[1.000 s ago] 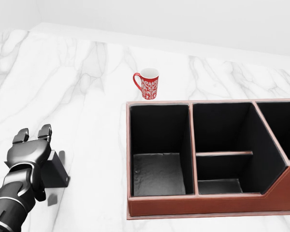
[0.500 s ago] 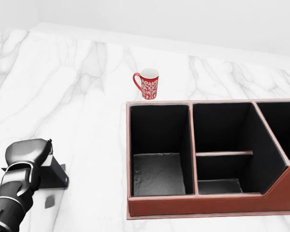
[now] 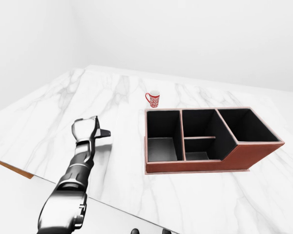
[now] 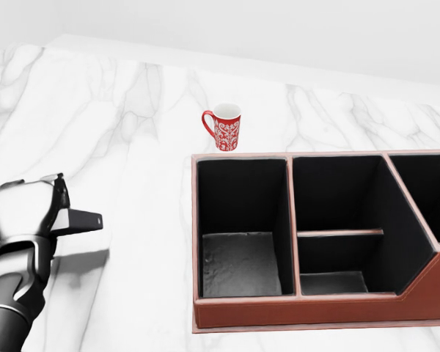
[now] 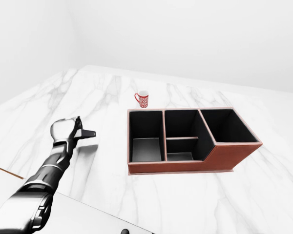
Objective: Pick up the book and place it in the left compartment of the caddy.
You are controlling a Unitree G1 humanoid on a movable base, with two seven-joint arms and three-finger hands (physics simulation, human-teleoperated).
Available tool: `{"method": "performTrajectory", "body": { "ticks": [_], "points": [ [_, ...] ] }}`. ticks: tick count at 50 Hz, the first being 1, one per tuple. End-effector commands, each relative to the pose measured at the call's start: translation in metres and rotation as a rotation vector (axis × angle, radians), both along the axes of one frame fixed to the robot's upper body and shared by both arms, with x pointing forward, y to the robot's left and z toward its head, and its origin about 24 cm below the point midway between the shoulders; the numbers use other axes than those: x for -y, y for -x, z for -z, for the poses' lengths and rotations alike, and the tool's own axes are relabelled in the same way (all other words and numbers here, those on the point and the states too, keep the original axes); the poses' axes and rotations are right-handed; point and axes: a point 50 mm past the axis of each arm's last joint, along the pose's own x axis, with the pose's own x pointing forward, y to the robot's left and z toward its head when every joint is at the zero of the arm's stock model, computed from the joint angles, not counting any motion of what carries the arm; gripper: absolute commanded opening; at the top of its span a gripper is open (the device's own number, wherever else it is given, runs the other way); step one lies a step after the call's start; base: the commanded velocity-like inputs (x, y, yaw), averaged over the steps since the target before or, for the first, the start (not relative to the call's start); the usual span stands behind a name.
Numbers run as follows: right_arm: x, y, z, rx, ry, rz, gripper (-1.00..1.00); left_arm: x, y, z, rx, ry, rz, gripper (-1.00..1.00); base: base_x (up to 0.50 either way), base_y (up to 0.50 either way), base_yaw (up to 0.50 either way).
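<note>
Left of the caddy point(image 4: 301, 312), the book point(image 4: 79, 220) is off the desk point(image 4: 132, 132), clamped in the left hand point(image 4: 26, 209); its fingers point(image 4: 57, 192) are wrapped round one end and the rest sticks out rightward. Risks, as I judge them: an end grip lets the book droop or twist out in transit, and it could clip the wall of the left compartment point(image 4: 242, 220) or land in the middle one. Red mug point(image 4: 224, 127) sits beyond the caddy, a possible snag. No readable writing; the mug has only a pattern. Right hand not visible.
</note>
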Motion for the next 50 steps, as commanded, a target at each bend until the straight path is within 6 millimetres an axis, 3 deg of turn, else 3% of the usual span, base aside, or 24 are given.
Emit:
{"method": "performTrajectory", "body": {
  "ticks": [1, 11, 27, 36, 45, 50],
  "points": [
    [-0.001, 0.000, 0.000, -0.003, 0.003, -0.002, 1.00, 0.039, 0.009, -0.081, 0.442, -0.153, 0.204, -1.00, 0.00, 0.00, 0.00],
    [0.000, 0.000, 0.001, -0.005, -0.001, -0.001, 1.00, 0.071, 0.042, -0.126, 0.499, -0.307, 0.231, -1.00, 0.00, 0.00, 0.00],
    [0.001, 0.000, 0.001, -0.003, -0.003, 0.000, 1.00, 0.096, 0.050, -0.152, 0.465, -0.373, 0.205, -1.00, 0.00, 0.00, 0.00],
    [0.001, 0.000, 0.001, -0.003, -0.005, -0.001, 1.00, 0.108, 0.069, -0.178, 0.478, -0.361, 0.173, -1.00, 0.00, 0.00, 0.00],
    [0.001, 0.000, 0.001, -0.001, -0.005, -0.001, 1.00, 0.117, 0.084, -0.183, 0.473, -0.293, 0.191, -1.00, 0.00, 0.00, 0.00],
    [0.000, 0.001, 0.000, 0.002, 0.002, -0.004, 1.00, 0.125, 0.105, -0.194, 0.496, -0.261, 0.192, -1.00, 0.00, 0.00, 0.00]
  ]
}}
